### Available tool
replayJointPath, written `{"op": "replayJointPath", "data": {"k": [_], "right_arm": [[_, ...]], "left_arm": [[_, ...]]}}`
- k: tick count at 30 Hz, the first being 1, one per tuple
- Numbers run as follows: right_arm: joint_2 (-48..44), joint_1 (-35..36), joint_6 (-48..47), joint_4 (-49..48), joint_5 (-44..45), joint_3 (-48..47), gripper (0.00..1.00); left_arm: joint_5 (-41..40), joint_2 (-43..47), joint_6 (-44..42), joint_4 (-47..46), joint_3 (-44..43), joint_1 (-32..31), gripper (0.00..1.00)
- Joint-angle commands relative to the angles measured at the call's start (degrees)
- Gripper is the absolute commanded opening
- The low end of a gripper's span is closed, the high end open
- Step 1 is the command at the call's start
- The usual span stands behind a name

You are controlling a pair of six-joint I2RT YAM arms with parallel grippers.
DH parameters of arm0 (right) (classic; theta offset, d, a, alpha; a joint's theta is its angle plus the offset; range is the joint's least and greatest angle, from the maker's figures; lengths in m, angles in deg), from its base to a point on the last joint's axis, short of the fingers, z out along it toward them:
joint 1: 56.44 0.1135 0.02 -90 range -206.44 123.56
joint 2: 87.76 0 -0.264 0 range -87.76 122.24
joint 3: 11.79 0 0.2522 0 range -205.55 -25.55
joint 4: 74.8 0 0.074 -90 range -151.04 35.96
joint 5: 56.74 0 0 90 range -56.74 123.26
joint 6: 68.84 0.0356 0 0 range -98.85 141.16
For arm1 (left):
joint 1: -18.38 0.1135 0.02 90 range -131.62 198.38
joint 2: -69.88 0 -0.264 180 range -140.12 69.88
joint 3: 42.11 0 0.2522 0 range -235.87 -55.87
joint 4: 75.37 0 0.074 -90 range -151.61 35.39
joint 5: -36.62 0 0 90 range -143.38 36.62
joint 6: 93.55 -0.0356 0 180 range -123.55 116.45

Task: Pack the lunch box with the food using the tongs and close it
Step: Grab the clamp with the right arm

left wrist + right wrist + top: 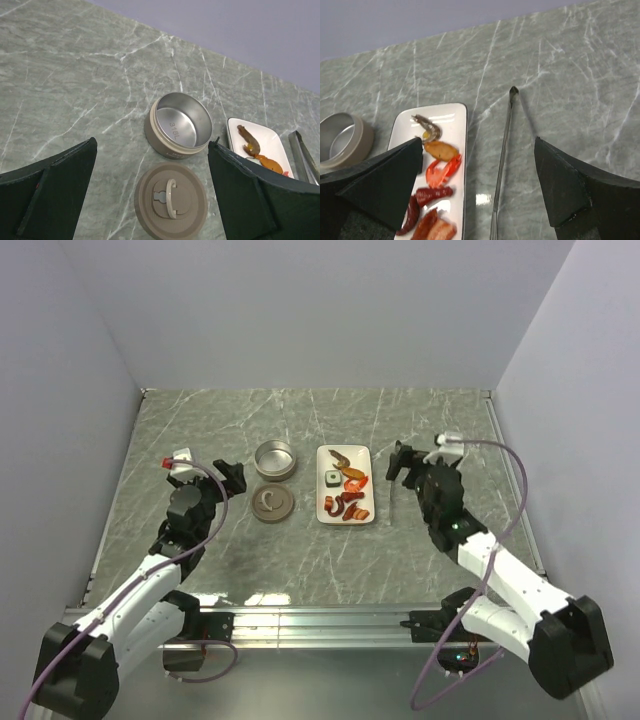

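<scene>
The lunch box (274, 459) (178, 125) is an open round tin with nothing inside, left of centre; its brown lid (272, 504) (170, 200) lies flat just in front, handle up. The food (347, 495) (442, 170), red and orange pieces with a shrimp and a dark-and-white cube (331, 477), lies on a white plate (358, 453) (447, 111). The tongs (392, 495) (502, 160) lie on the table right of the plate. My left gripper (232, 478) (155, 145) hangs open just left of the lid and tin. My right gripper (403, 462) (479, 142) hangs open over the tongs, holding nothing.
Everything sits on a grey marbled tabletop (200, 420) enclosed by pale walls on three sides. The plate stands between the tin and the tongs. A metal rail (300, 620) runs along the near edge by the arm bases.
</scene>
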Motion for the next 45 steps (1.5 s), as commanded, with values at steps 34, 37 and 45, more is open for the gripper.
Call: {"op": "replayJointPath", "data": {"k": [34,37,45], "right_arm": [[56.30,-10.69,-1.49,40.97,-10.85,-48.36,0.79],[57.18,-10.78,-1.57,42.03,-10.32,-49.25,0.71],[61.84,-10.87,-2.10,48.18,-11.19,-55.31,0.56]], "left_arm": [[6.03,-5.69,0.31,-0.03,-4.64,0.46,0.99],[6.29,-5.52,0.22,-0.20,-4.56,0.46,0.99],[6.82,-5.17,0.13,-0.37,-4.38,0.64,0.99]]}}
